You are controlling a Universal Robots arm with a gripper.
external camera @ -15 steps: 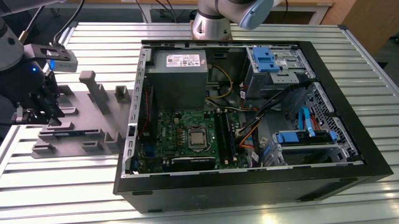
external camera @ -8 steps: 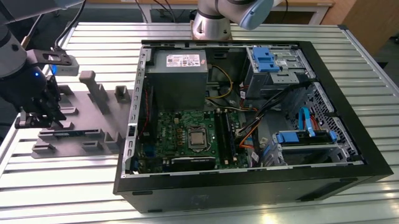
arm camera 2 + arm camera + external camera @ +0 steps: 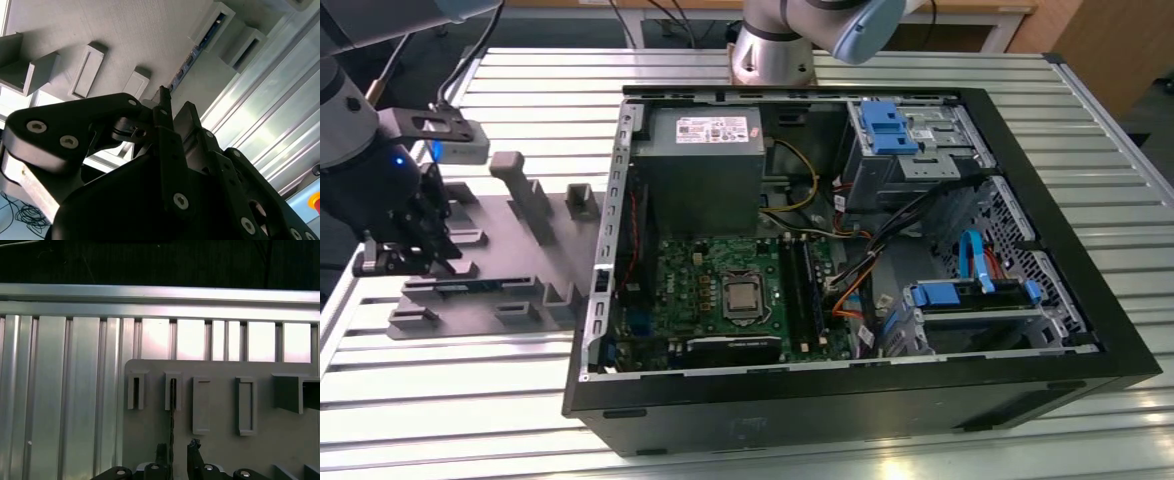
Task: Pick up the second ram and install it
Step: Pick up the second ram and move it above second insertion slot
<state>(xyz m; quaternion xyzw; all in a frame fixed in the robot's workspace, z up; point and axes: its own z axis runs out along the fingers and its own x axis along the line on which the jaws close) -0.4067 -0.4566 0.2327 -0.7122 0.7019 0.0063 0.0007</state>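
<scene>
In the exterior view the gripper (image 3: 403, 262) hangs low over the grey tray (image 3: 507, 260), its tips hard to make out. In the second wrist view the second ram (image 3: 194, 54) stands edgewise in a tray slot, its near end hidden behind the fingers (image 3: 163, 100). In the first wrist view the jaws stand apart, straddling it.

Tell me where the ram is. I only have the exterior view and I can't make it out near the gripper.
Observer: In the first wrist view the ram stands on edge on the tray, with its far end in a slotted block.
Operator: Is the gripper on it?
Observer: The gripper is open and straddles the near end. A gap shows between the ram and one of the fingers.
Operator: Can you confirm it by colour?
Observer: In the second wrist view its blue-green face runs from the block down to the fingertips.
</scene>
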